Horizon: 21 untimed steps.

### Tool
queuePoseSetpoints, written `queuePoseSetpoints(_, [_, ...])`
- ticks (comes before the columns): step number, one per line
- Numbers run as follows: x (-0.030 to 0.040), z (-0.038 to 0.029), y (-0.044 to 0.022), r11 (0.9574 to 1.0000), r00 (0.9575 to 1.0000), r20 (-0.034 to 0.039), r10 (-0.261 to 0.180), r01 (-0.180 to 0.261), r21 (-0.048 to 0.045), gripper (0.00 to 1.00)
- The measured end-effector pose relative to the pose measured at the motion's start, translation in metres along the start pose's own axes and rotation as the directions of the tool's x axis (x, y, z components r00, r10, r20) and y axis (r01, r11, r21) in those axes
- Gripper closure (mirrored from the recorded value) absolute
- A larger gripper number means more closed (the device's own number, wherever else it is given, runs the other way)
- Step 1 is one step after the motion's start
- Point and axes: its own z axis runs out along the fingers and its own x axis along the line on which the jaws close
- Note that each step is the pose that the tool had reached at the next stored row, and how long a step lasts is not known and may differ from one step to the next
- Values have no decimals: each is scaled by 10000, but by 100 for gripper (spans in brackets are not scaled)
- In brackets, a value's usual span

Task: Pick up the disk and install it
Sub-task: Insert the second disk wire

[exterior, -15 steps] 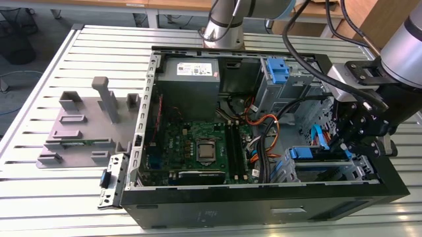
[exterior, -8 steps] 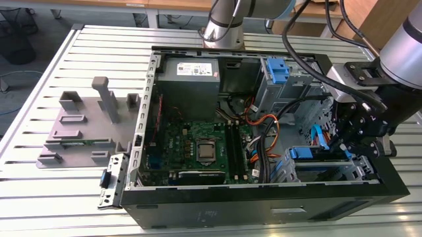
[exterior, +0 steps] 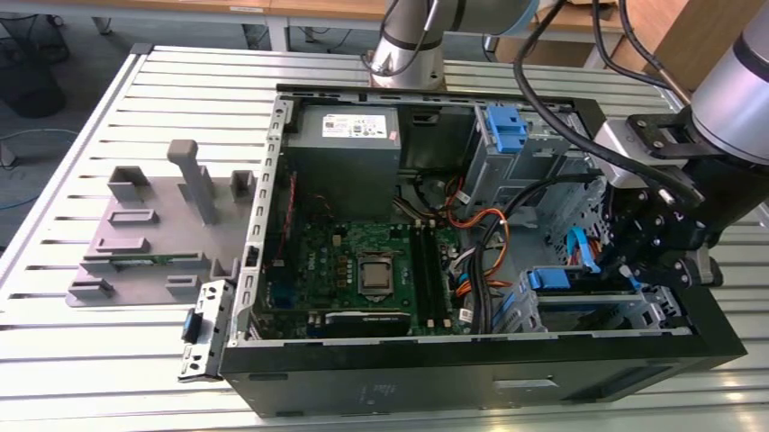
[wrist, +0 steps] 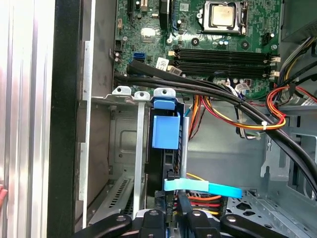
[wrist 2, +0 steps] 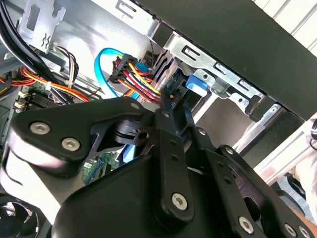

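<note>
The open computer case [exterior: 481, 360] lies on the slatted worktop [exterior: 72, 360], motherboard [exterior: 360, 270] exposed, with the arm reaching into its drive-bay corner at the exterior view's right. There the disk [wrist: 166, 133] stands on edge in the metal drive cage [wrist: 124, 144], blue bracket showing. The tool [wrist: 173, 208] sits narrow at its end; whether it grips I cannot tell.

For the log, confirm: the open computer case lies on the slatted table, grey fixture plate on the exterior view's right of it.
Wrong side: the grey fixture plate lies on the exterior view's left of the computer case. The rest stands.
</note>
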Motion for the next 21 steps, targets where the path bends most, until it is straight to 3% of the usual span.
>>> queuePoseSetpoints(1, [0,0,0,10000,10000,-1,0,0,0,76])
queuePoseSetpoints(5, [0,-27,-1,10000,10000,-9,0,0,1,76])
queuePoseSetpoints(13, [3,-203,-5,10000,10000,-8,1,-1,1,76])
queuePoseSetpoints(19, [3,-214,-5,10000,10000,-6,0,0,-3,76])
queuePoseSetpoints(21, [3,-214,-6,9999,10000,12,-1,1,-107,76])
